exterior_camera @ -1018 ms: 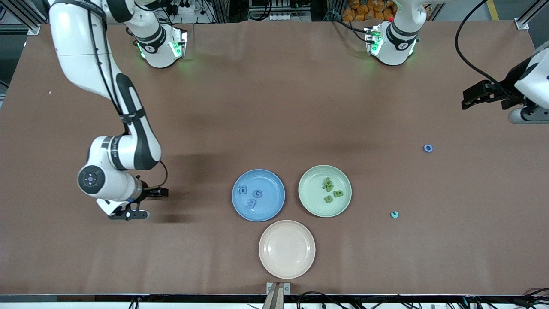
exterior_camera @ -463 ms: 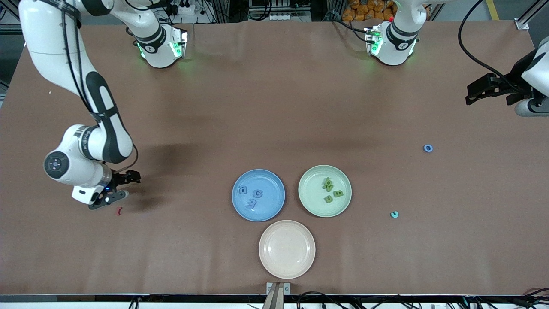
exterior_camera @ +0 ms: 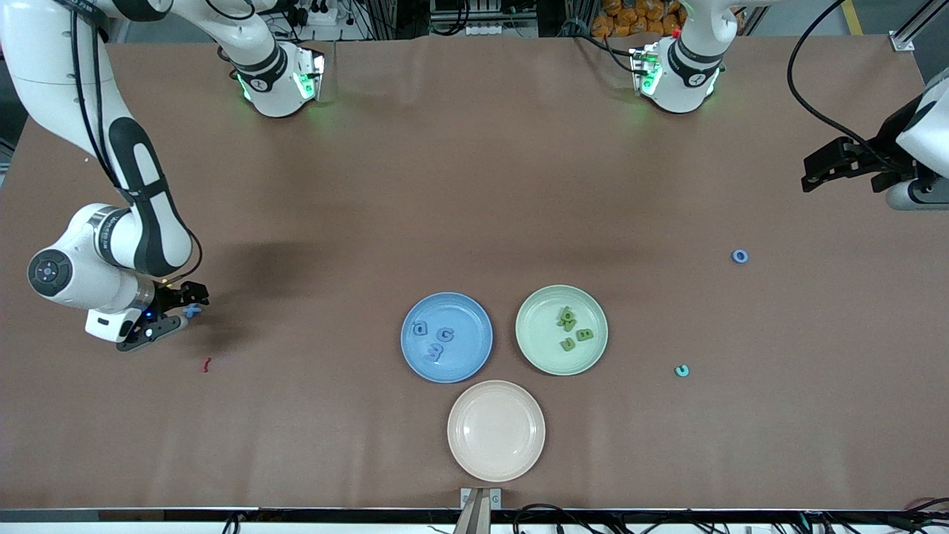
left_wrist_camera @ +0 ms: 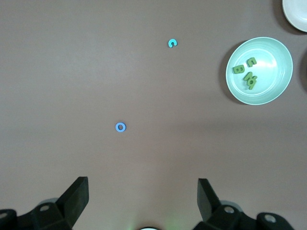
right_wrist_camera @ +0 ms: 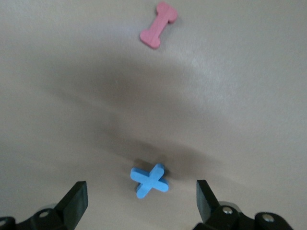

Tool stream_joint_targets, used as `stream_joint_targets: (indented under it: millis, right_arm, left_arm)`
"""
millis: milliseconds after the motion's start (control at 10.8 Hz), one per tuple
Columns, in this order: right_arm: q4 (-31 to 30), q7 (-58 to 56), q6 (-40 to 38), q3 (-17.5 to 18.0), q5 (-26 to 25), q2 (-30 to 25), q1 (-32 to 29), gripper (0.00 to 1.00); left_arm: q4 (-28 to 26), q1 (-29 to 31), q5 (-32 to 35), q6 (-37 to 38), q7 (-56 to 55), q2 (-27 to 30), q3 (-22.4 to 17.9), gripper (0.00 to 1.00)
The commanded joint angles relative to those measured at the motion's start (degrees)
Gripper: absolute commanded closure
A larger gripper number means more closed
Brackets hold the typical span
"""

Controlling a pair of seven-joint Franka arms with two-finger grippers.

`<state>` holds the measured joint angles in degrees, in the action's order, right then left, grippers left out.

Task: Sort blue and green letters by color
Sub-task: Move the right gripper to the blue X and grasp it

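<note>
Reaching for a blue X (right_wrist_camera: pixel 149 180) near the right arm's table edge, the right tool (exterior_camera: pixel 178 317) hangs spread; next, lower and pinch. Left tool (exterior_camera: pixel 814 172) waits spread.

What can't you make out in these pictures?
- Blue X letter: clear in the right wrist view between the open right claw, but in the front view that claw covers part of it.
- Green letters on the green plate: too small and piled to read.
- Left arm: cut off by the front view's edge.
</note>
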<state>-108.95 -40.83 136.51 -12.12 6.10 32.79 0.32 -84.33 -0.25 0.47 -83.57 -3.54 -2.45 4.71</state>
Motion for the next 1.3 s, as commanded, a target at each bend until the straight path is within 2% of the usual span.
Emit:
stream_joint_targets:
  millis: [0, 925, 1203]
  right_arm:
    - [-2.9, -0.4, 1.3, 0.9, -1.1, -1.4, -0.9, 0.00]
    - [-3.0, -1.7, 5.5, 1.2, -0.3, 0.8, -1.8, 0.00]
    - [-2.9, -2.1, 6.4, 1.2, 1.9, 1.5, -1.5, 0.00]
  left_arm:
    - [-1.4, -0.3, -0.6, -2.0, 1.2, 0.5, 0.5, 0.00]
    - [-1.2, 0.2, -0.5, -3.2, 1.2, -1.3, 1.3, 0.00]
    - [-1.2, 0.7, -0.5, -3.8, 1.3, -1.7, 1.3, 0.00]
